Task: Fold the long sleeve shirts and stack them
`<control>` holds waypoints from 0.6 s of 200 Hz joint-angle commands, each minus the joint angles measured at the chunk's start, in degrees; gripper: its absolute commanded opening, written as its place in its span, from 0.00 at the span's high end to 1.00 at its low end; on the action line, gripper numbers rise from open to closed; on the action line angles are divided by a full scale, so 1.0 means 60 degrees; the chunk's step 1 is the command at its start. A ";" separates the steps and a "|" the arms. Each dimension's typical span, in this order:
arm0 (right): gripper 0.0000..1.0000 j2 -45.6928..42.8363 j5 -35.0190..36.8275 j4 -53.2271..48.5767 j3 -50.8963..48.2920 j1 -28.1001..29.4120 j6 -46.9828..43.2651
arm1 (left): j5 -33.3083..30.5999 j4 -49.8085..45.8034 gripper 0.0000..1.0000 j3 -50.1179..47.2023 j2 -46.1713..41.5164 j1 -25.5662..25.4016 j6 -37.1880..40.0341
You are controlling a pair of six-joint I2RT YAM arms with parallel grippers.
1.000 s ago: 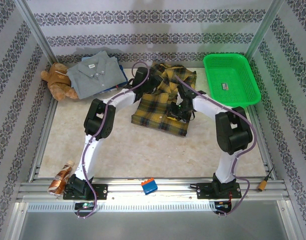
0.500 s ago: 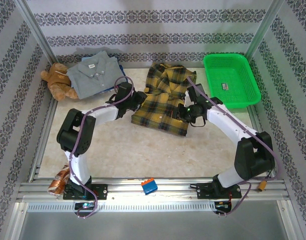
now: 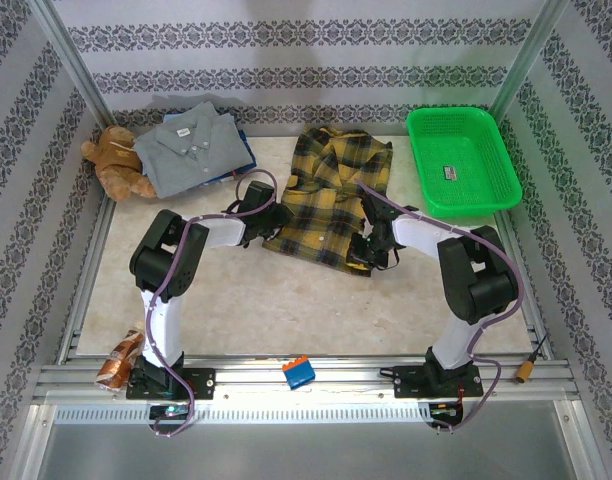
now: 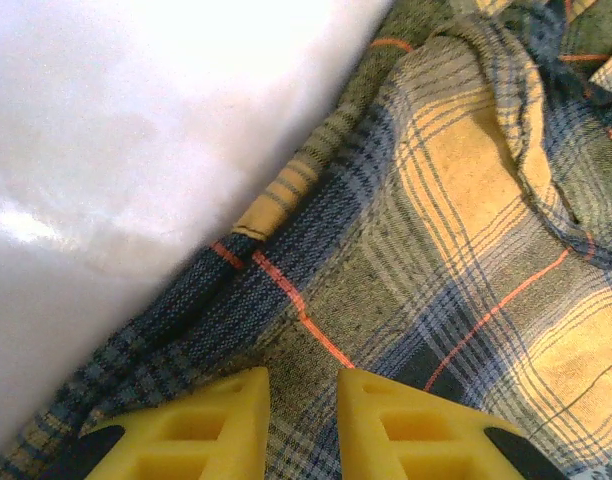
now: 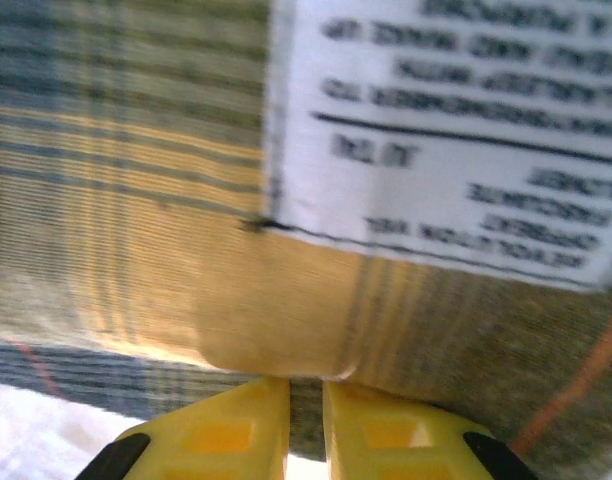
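The table [image 3: 286, 300] holds three shirts: one grey shirt [image 3: 191, 148] atop one blue shirt [image 3: 244, 152] at its far-left corner, and one plaid shirt [image 3: 326, 190] by its far edge. The right gripper [image 5: 306, 385] pinches the plaid shirt; I cannot tell whether the left gripper [image 4: 303, 380] grips.

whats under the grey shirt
A strip of blue cloth pokes out along the grey shirt's right edge, likely another shirt. The rest of it is covered.

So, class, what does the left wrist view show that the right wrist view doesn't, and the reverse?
Left wrist, not right: a broad stretch of table beside the plaid shirt, whose edge runs diagonally. Right wrist, not left: a white printed label on the cloth. Both: the shirt close up, with the left gripper or right gripper at the bottom edge.
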 commanded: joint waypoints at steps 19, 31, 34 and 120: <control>0.81 0.0142 0.0805 -0.0155 -0.0554 0.0008 -0.0207 | -0.0514 -0.0856 0.74 -0.0821 0.0047 0.0283 0.1222; 0.81 0.0050 0.0743 -0.0224 -0.0515 0.0016 -0.0246 | -0.0405 -0.0313 0.74 -0.1128 -0.0172 0.0278 0.1121; 0.81 0.0010 0.0725 -0.0252 -0.0490 0.0022 -0.0246 | -0.0354 -0.0205 0.73 -0.1155 -0.0224 0.0283 0.1104; 0.78 -0.1237 -0.1272 -0.0829 0.1870 0.1283 0.0323 | 0.0449 0.0461 0.38 -0.0512 -0.2568 0.0240 0.0560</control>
